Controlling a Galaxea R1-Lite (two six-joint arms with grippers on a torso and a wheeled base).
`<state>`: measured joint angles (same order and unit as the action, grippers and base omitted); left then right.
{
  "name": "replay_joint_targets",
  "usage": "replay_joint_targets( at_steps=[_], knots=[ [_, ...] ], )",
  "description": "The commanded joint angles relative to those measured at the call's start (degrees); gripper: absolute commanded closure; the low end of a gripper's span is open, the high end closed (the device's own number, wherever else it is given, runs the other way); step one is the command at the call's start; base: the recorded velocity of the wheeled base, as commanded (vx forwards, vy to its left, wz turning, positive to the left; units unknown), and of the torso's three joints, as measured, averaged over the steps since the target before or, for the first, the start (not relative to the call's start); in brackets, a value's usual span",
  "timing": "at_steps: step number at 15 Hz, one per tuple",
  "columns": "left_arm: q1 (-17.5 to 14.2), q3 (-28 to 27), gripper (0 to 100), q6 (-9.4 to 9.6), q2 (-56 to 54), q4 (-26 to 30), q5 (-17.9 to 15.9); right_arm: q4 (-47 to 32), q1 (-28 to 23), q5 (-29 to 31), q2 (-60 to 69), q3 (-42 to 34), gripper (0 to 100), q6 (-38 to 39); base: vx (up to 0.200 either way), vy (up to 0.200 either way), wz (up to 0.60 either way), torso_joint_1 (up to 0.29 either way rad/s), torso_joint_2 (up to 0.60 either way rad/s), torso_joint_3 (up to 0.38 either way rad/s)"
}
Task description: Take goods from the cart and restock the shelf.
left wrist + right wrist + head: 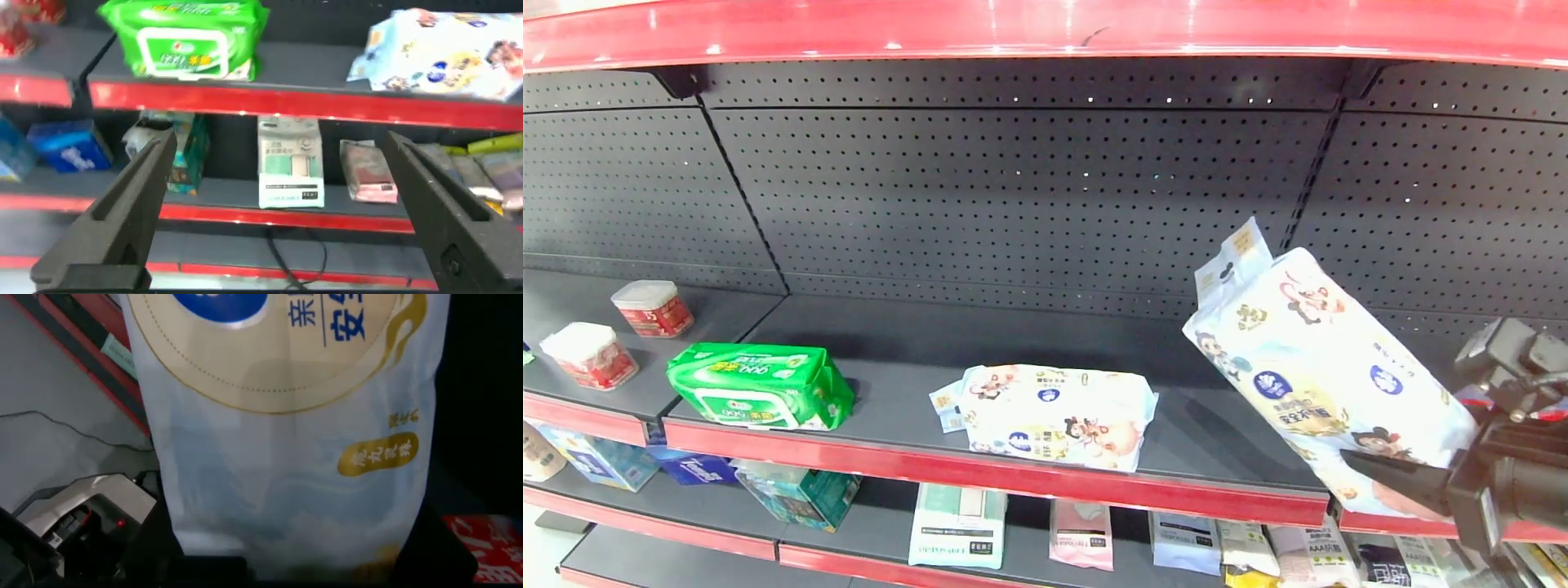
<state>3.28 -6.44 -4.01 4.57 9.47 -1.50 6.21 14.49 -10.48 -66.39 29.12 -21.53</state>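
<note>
The shelf [898,343] holds a green wipes pack [760,388] and a cartoon-printed pack [1058,416] lying flat.

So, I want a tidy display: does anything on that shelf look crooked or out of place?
The white pack in the right gripper hangs tilted over the shelf's right end, not set down yet. The other white pack lies flat but skewed, a corner at the front edge.

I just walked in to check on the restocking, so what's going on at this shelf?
The right gripper is shut on a white soft pack with cartoon prints, held tilted over the right end of the dark grey shelf board. A matching pack lies flat mid-shelf, with a green wipes pack to its left. The left gripper is open and empty, facing the shelves lower down.
</note>
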Motion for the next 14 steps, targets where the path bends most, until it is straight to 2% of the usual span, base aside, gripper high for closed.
replay_joint_targets(
  at_steps=[1, 3, 4, 5, 6, 7, 9, 14],
  knots=[
    [-0.12, -0.16, 0, -1.26, 0.09, -1.21, -0.26, 0.21, 0.18, -0.15, -5.33, 0.5, 100, -0.09, 0.0, 0.0, 0.0, 0.0, 0.0, 0.0],
    [-0.12, 0.81, 0, -3.2, 0.09, -4.11, -1.93, 0.21, 0.71, -0.06, -7.61, 1.99, 100, -0.27, 0.0, 0.0, 0.0, 0.0, 0.0, 0.0],
    [-0.03, 1.69, 0, -3.11, 0.09, -4.37, -2.28, 0.21, 1.06, -0.06, -8.23, 2.52, 100, -0.27, 0.0, 0.0, 0.0, 0.0, 0.0, 0.0],
    [-0.03, 3.18, 0, -2.14, 0.09, -6.04, -3.07, 0.12, 1.15, -0.06, -10.07, 3.84, 100, -0.27, 0.0, 0.0, 0.0, 0.0, 0.0, 0.0],
    [-0.12, 3.36, 0, -0.56, 0.53, -6.31, -2.54, 0.21, 1.06, -0.06, -11.66, 4.71, 100, -0.44, 0.0, 0.0, 0.0, 0.0, 0.0, 0.0],
    [-0.64, 3.36, 0, 0.06, 0.35, -6.31, -2.02, 0.21, 1.06, -0.06, -12.8, 5.24, 100, -0.53, 0.0, 0.0, 0.0, 0.0, 0.0, 0.0],
    [-3.81, 3.45, 0, -0.56, -0.26, -6.48, -2.1, 0.21, 1.06, -0.33, -15.35, 5.77, 100, -0.62, 0.0, 0.0, 0.0, 0.0, 0.0, 0.0],
    [-3.98, 3.45, 0, -0.65, -2.55, -6.48, -2.63, 0.21, 0.97, -0.5, -23.7, 11.39, 100, -1.59, 0.0, 0.0, 0.0, 0.0, 0.0, 0.0]
  ],
)
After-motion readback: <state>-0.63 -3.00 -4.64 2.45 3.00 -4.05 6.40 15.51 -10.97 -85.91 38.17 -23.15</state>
